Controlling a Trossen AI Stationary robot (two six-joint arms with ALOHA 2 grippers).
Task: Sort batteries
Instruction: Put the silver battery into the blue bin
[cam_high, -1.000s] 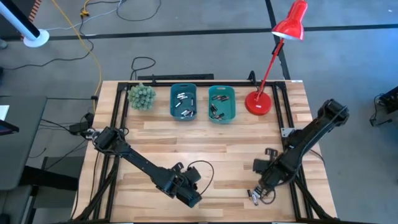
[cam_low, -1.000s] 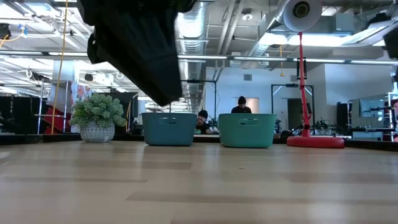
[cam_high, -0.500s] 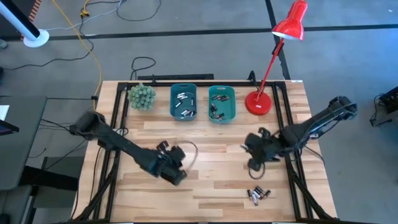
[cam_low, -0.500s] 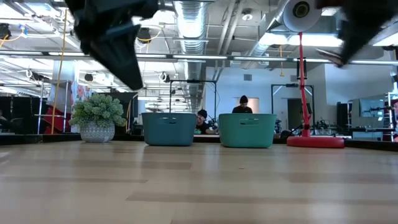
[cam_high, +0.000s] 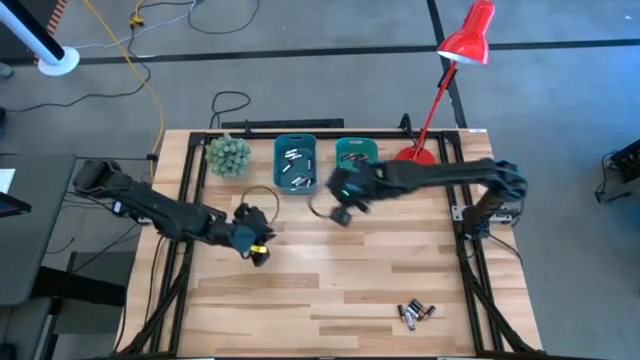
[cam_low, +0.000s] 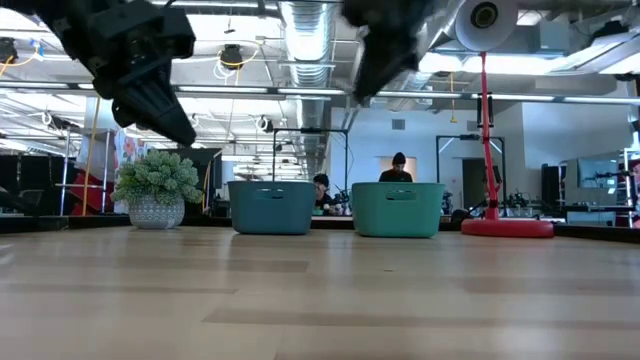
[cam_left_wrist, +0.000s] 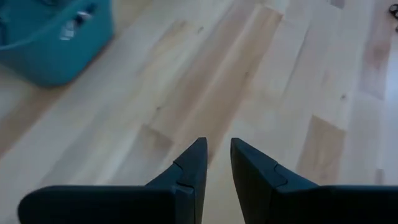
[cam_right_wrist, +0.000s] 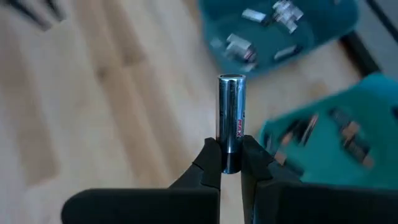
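We are pinching one silver battery (cam_right_wrist: 231, 121) upright between the fingertips (cam_right_wrist: 212, 163) of our right gripper (cam_high: 343, 213), the cell standing up out of the narrow jaws. The gripper is hanging above the wood just in front of the two teal bins. Beyond the gripper's tip, the left bin (cam_high: 295, 165) is holding several pale cells (cam_right_wrist: 245, 45), and beside the gripper the right bin (cam_high: 357, 166) is holding darker and copper-tinted ones (cam_right_wrist: 349, 138). Both bins are resting on the table (cam_high: 330, 280) near its far edge.

Our left gripper (cam_high: 254, 250) is hovering over bare boards, well off to the other side of the right gripper and nearer the table's front. Its fingers (cam_left_wrist: 194, 163) are standing a narrow gap apart with nothing between them. A corner of the left bin is showing ahead of it.

Far from both grippers, a small cluster of loose batteries (cam_high: 414, 313) is lying near the front edge. Beyond the bins, a potted plant (cam_high: 228, 154) and a red lamp (cam_high: 420, 160) are flanking them.
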